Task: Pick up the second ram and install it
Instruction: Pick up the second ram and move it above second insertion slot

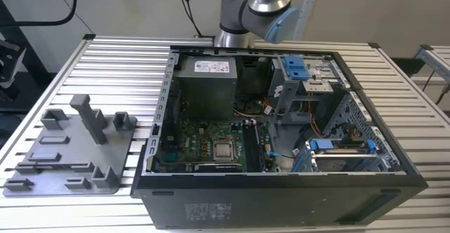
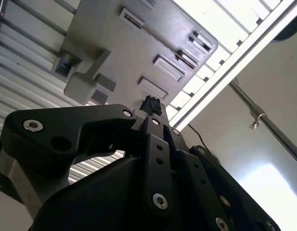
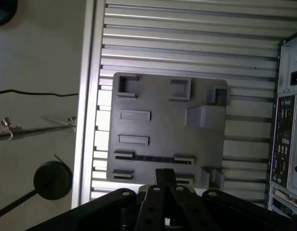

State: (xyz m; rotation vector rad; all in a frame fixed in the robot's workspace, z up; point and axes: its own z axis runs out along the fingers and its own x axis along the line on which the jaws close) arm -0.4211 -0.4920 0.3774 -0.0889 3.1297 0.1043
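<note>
The second ram (image 3: 151,158) lies as a thin dark strip seen edge-on, held between two grey blocks of the plastic tray (image 3: 163,125). In the second wrist view the same strip (image 2: 160,39) runs across the tray (image 2: 115,53). My gripper (image 3: 164,173) hangs well above the tray's edge, close to the ram's row, with its two black fingers pressed together and nothing between them. Its fingertips (image 2: 150,103) also show in the second wrist view. In the exterior view the tray (image 1: 63,154) sits on the slatted table on the exterior view's left.
The open computer case (image 1: 281,191) lies next to the tray, with the motherboard (image 1: 211,148) and its long black slots (image 1: 254,148) facing up. Blue drive brackets (image 1: 338,146) and a power supply (image 1: 204,85) fill the case. A tall grey post (image 1: 91,117) rises from the tray.
</note>
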